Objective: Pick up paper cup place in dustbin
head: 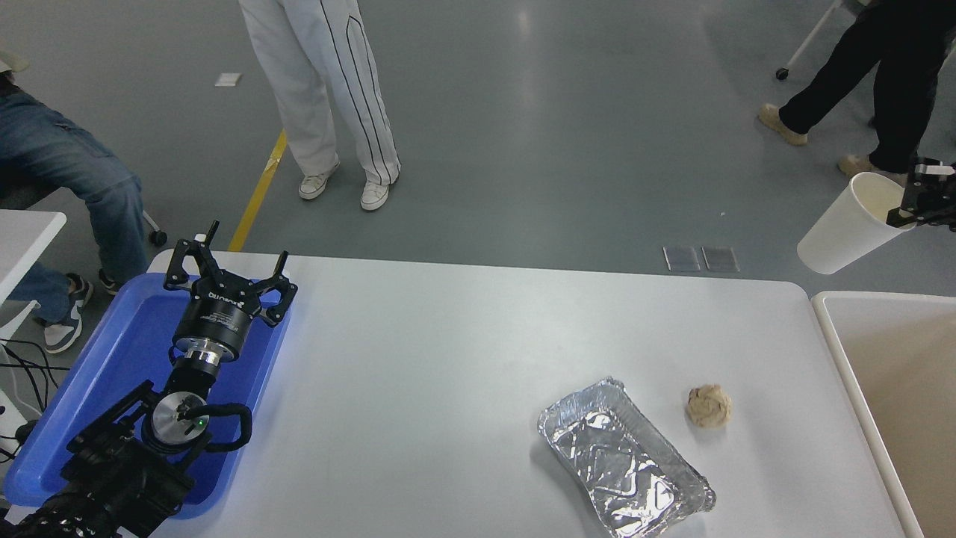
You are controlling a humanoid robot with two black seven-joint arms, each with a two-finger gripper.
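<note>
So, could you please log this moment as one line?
right gripper: holds paper cup, tilted, airborne | dustbin: cup not in | left gripper: parked

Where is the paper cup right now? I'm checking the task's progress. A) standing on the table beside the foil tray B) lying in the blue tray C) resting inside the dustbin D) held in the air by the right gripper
D: the right gripper pinches the rim of the tilted paper cup, which hangs clear of the white table, not yet inside the dustbin.
</note>
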